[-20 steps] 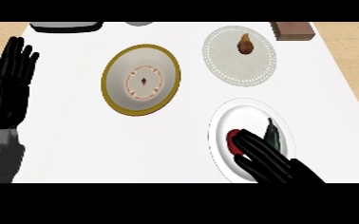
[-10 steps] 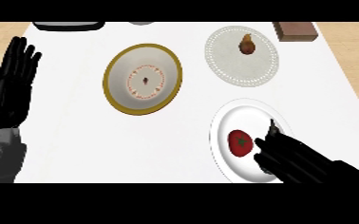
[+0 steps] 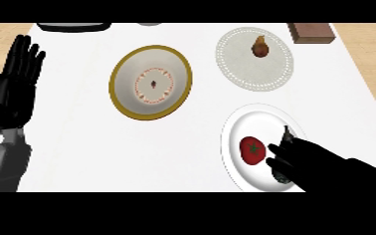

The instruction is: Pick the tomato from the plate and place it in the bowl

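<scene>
Tomato (image 3: 252,150) sits on the white plate (image 3: 249,117), just left of the right robot hand (image 3: 308,162), fingertips at or nearly touching it; contact unclear. Hand looks partly open, holding nothing. To grasp well: slide fingers around the tomato's sides, then close. Bowl (image 3: 150,82) lies up-left of the hand. Left robot hand (image 3: 18,79) rests open at the table's (image 3: 81,144) left edge.

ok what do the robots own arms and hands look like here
Both hands are matte black with slim, segmented fingers. The left hand joins a grey forearm at the view's lower left edge. The right hand shows only black, its forearm running off the lower right corner. No cables, markings or sleeves show.
</scene>
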